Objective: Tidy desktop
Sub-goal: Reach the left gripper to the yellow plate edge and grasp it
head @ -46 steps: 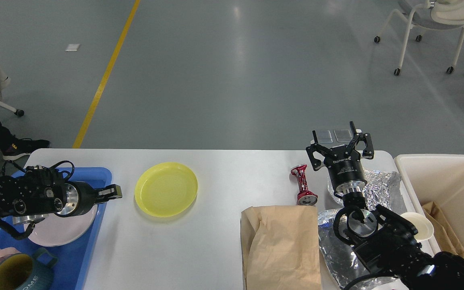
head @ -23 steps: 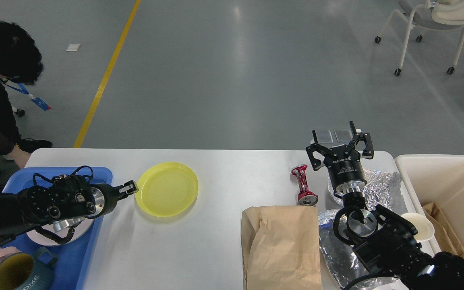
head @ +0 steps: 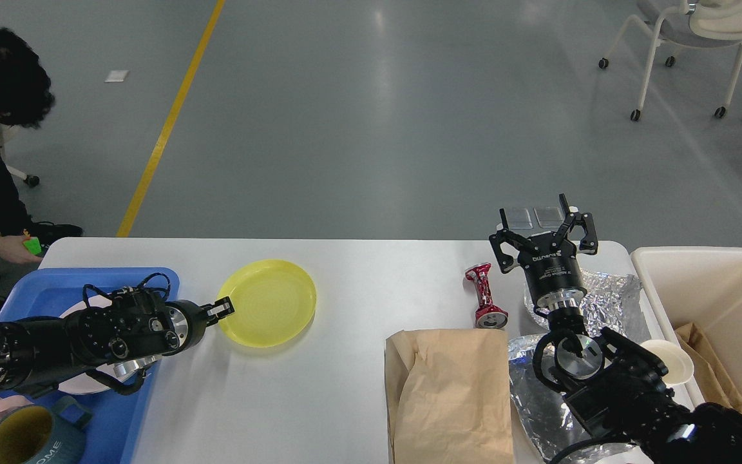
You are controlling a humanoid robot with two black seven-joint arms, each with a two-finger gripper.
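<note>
Fingers [head: 506,233] of right gripper [head: 543,225] spread; left gripper [head: 223,310] unclear at yellow plate [head: 271,299] on desktop [head: 345,380]

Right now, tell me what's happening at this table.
The robot is tidying the desktop. Its left gripper is at the near-left rim of the yellow plate, beside the blue tray; a grip isn't clear. The right gripper hangs open and empty above the crumpled foil. A crushed red can and a paper bag lie on the desktop.
</note>
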